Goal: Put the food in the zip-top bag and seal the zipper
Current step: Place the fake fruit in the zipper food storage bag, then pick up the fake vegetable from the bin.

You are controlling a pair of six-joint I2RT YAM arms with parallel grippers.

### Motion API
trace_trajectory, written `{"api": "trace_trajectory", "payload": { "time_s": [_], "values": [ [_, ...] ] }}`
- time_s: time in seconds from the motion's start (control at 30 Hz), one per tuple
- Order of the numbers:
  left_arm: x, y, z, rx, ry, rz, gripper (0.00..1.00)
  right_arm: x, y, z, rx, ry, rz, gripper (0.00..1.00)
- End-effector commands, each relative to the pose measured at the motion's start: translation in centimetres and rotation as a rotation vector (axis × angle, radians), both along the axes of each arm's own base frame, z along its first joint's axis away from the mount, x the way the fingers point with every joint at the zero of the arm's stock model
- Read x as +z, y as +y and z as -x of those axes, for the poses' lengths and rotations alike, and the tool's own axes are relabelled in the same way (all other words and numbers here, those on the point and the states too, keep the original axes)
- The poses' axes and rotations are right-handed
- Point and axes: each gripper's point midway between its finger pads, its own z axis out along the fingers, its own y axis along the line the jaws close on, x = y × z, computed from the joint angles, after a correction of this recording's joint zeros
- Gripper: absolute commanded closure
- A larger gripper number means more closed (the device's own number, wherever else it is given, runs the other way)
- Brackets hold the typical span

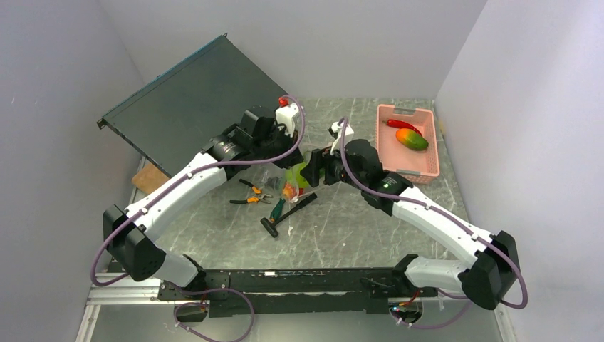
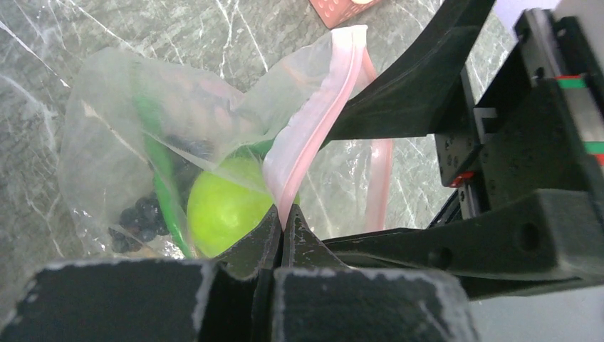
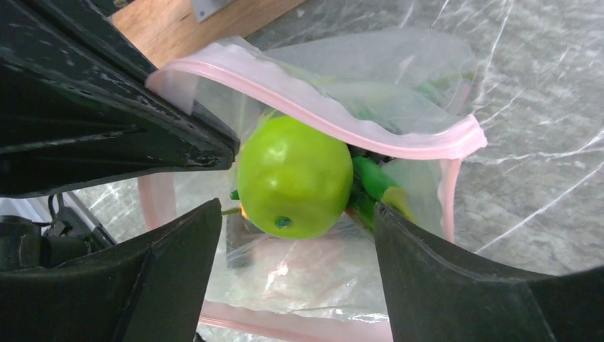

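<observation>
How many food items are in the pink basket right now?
2. A red chili lies toward the far end of the pink basket, and an orange-green mango lies beside it on the near side. The basket's floor shows from above, so none seems hidden.

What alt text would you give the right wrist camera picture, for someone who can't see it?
A green apple sits in the open mouth of a clear zip-top bag, between the spread fingers of the right claw. The left claw, at upper left, pinches the bag's pink zipper, holding the mouth open.
</observation>
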Motion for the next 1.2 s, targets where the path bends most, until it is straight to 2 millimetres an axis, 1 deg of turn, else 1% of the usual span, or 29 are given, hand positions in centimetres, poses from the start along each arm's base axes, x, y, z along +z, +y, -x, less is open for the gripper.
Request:
{"api": "trace_trajectory", "payload": {
  "time_s": [0.0,0.13,0.23,0.4,0.53,0.67,0.7,0.73,0.83,0.93,1.07,1.1,1.17],
  "values": [
    [2.9,-0.3,-0.1,-0.010,-0.077,0.049,1.00,4.4,-0.8,-0.3,-0.029,-0.105,-0.029,0.20],
    [2.6,-0.3,-0.2,-0.005,-0.075,0.041,1.00,5.5,-2.3,-0.1,-0.081,-0.144,-0.024,0.20],
    [2.2,-0.2,-0.5,0.002,-0.071,0.030,1.00,6.8,-3.8,-0.2,-0.136,-0.177,-0.006,0.21],
    [1.6,-0.4,-0.6,0.003,-0.059,0.020,1.00,8.1,-8.0,-0.9,-0.311,-0.242,0.070,0.22],
    [1.3,-0.4,-0.7,0.004,-0.058,0.012,1.00,7.7,-12.1,-1.6,-0.501,-0.258,0.136,0.21],
    [1.2,-0.4,-0.8,0.006,-0.055,0.010,1.00,6.6,-15.8,-2.6,-0.671,-0.227,0.162,0.19],
    [1.2,-0.4,-0.8,0.004,-0.052,0.009,1.00,6.2,-16.6,-3.0,-0.700,-0.212,0.154,0.19],
    [1.2,-0.5,-0.8,0.002,-0.053,0.011,1.00,5.9,-18.1,-3.7,-0.752,-0.191,0.133,0.18],
    [1.2,-0.5,-0.7,0.001,-0.051,0.011,1.00,4.9,-20.2,-5.6,-0.838,-0.127,0.023,0.17],
    [1.4,-0.5,-0.7,-0.002,-0.053,0.016,1.00,4.1,-21.6,-7.9,-0.908,-0.084,-0.055,0.17],
    [1.3,-0.5,-0.7,-0.002,-0.053,0.015,1.00,3.1,-23.3,-11.1,-1.001,-0.027,-0.112,0.17],
    [1.2,-0.5,-0.7,-0.002,-0.051,0.013,1.00,2.2,-23.7,-12.2,-1.014,0.006,-0.126,0.17],
    [1.1,-0.6,-0.7,-0.004,-0.046,0.010,1.00,1.3,-24.6,-14.0,-1.032,0.058,-0.187,0.17]
  ]
}}
